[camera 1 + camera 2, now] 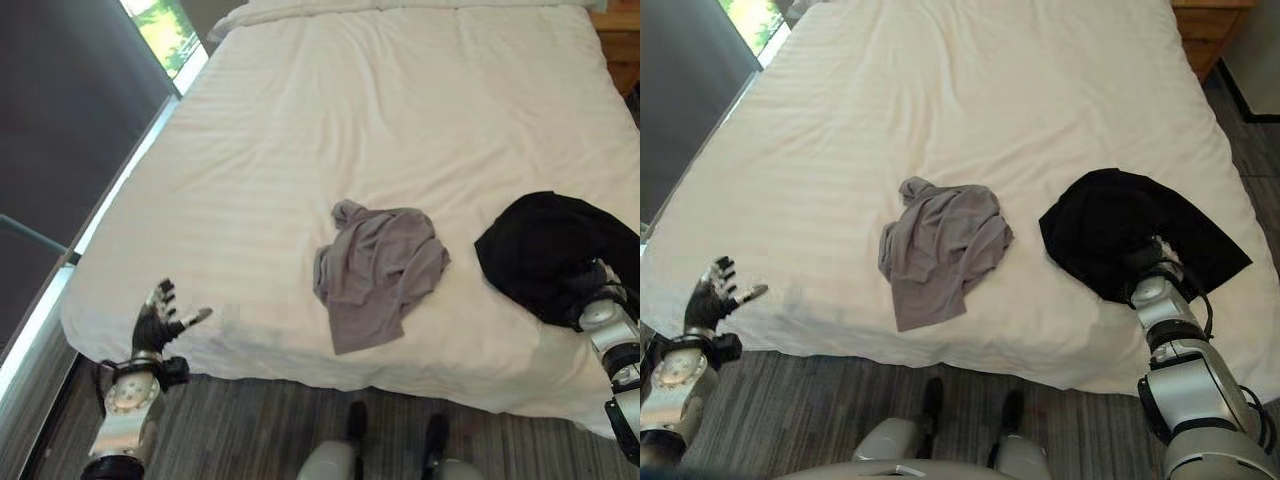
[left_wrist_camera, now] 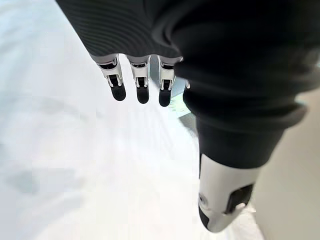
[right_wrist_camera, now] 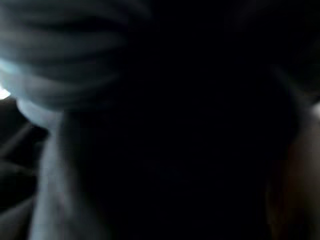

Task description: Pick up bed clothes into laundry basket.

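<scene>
A crumpled grey garment (image 1: 378,270) lies near the middle of the white bed (image 1: 400,110), close to its front edge. To its right lies a black garment (image 1: 1130,225) in a heap. My right hand (image 1: 1148,268) reaches into the near edge of the black garment, and its fingers are hidden in the cloth. In the right wrist view, dark cloth (image 3: 190,125) lies right over the hand. My left hand (image 1: 155,322) hovers open at the bed's near left corner, fingers (image 2: 142,85) straight and holding nothing.
A wooden nightstand (image 1: 1205,30) stands beyond the bed's far right corner. A dark wall and a window (image 1: 165,30) run along the bed's left side. Striped carpet (image 1: 260,420) lies in front of the bed.
</scene>
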